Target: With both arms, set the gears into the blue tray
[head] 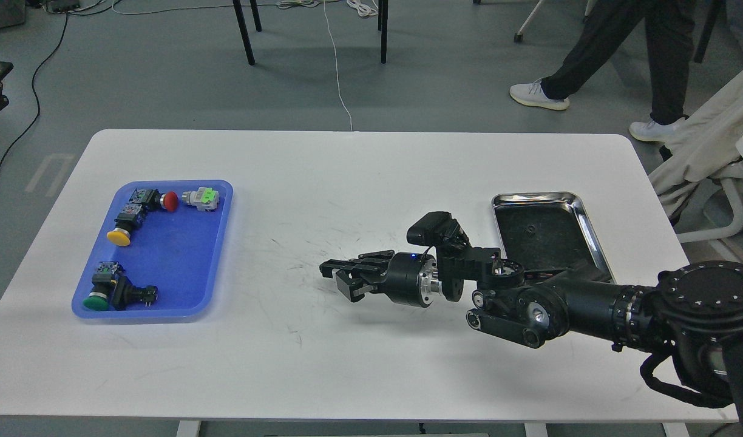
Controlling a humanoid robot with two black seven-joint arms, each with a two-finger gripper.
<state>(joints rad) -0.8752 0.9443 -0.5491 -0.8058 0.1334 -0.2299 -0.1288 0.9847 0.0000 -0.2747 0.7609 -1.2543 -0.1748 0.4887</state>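
Switches crowd your blue tray [183, 267] at the table's left: I count five, capped red [170, 201], yellow [119, 237] and green [95, 300]; bare white table [347, 170] lies between tray and right gripper [341, 276], whose jaws you see slightly parted, holding nothing I can make out; nothing sits in the steel tray [544, 197] far right.

A white table [359, 182] scuffed grey around the black right gripper [341, 276]; well off its fingertips a blue tray [217, 243] with red [172, 201], yellow [119, 237] and green [94, 301] caps; behind its wrist a shiny steel tray [581, 209], dark-bottomed
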